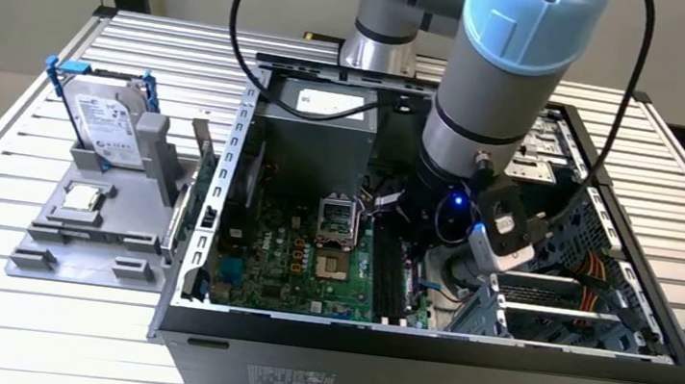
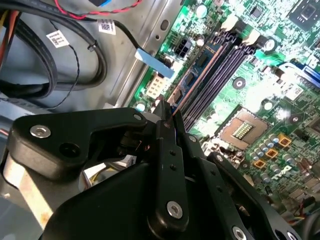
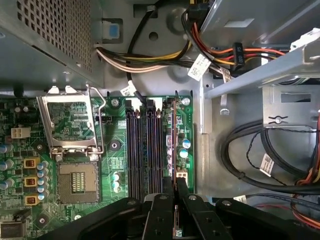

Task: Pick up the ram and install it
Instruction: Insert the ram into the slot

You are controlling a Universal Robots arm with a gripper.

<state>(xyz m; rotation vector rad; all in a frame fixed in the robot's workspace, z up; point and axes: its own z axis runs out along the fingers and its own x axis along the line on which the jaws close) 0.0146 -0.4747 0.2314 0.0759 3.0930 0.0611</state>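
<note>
ram lower end hidden | by tool fingers

both wrist views near motherboard

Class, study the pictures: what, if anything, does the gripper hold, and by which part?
The black gripper is shut on the ram, a thin green circuit-board stick standing edge-on over the black memory slots. It grips the stick around the middle of its length.
</note>
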